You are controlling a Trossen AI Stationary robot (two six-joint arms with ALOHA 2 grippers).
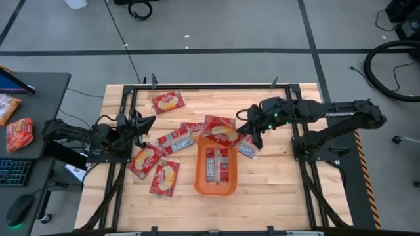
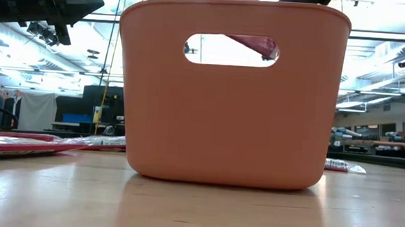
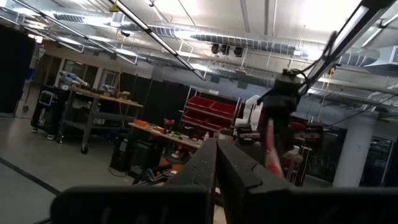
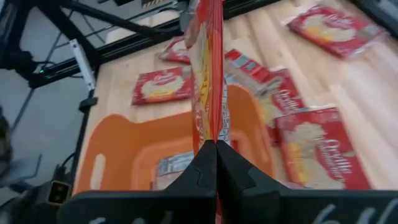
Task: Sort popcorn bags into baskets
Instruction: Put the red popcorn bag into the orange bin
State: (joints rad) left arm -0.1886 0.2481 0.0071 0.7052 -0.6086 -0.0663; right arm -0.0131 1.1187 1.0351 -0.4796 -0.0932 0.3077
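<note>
The orange basket (image 1: 199,184) (image 2: 230,115) (image 4: 118,146) stands at the table's middle near side with one red popcorn bag (image 1: 216,164) lying flat inside. My right gripper (image 1: 245,128) (image 4: 211,149) is over the basket's far end, shut on another red bag (image 1: 224,134) (image 4: 208,62). Several more bags lie flat on the wood, among them one near the far edge (image 1: 168,100), two left of the basket (image 1: 146,159) (image 1: 164,177) and one on its right (image 1: 248,147). My left gripper (image 1: 148,122) (image 3: 217,165) is shut, raised above the table's left side. My right gripper pinches the red bag by one edge (image 4: 210,134) between its two fingers, coming from above and slanting in from the table's right. The bag hangs edge-on below the fingers. Its lower end (image 2: 252,43) shows through the basket's handle hole, above the rim and clear of the floor.
A black frame rail (image 1: 197,86) runs round the tabletop. A side desk on the left carries a keyboard (image 1: 14,172), a mouse (image 1: 18,210) and more red packets (image 1: 20,133). Bare wood (image 1: 275,190) lies right of the basket and along the near edge.
</note>
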